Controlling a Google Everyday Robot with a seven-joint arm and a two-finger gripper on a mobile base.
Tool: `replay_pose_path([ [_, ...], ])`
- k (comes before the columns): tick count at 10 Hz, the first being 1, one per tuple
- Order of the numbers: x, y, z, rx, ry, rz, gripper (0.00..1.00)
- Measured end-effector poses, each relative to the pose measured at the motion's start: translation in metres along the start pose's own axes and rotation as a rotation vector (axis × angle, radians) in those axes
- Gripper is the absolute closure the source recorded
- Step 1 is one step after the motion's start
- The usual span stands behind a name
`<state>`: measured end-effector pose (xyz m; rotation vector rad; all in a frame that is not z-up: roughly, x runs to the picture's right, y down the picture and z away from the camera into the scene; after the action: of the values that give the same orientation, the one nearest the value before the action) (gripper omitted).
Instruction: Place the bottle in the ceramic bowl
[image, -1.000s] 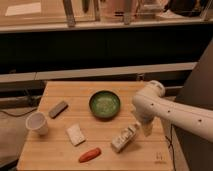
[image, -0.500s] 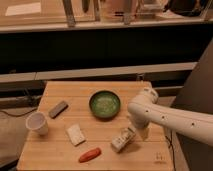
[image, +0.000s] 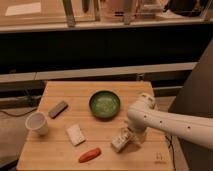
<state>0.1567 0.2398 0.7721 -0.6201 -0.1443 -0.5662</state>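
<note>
The bottle (image: 119, 141), small, white and pale-labelled, lies on its side on the wooden table (image: 70, 92), right of centre near the front. The ceramic bowl (image: 104, 104) is dark green with a speckled inside; it stands empty just behind and to the left of the bottle. My white arm reaches in from the right. Its gripper (image: 131, 135) hangs down right against the bottle's right end and is open. The arm's wrist hides part of the bottle.
A white paper cup (image: 37, 123) stands at the table's left edge. A dark flat block (image: 58, 108), a white square block (image: 76, 134) and a red oblong thing (image: 89, 155) lie left of the bottle. A dark shelf runs behind the table.
The arm has swung left and lowered, bringing the gripper from right of the bottle down onto its right end. The bottle and bowl have not moved.
</note>
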Motion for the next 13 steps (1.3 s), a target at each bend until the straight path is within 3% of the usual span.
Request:
replay_pose_path([
  [4, -0.008, -0.001, 0.020, 0.011, -0.015, -0.005, 0.20],
  [13, -0.018, -0.005, 0.033, 0.028, -0.037, -0.014, 0.24],
])
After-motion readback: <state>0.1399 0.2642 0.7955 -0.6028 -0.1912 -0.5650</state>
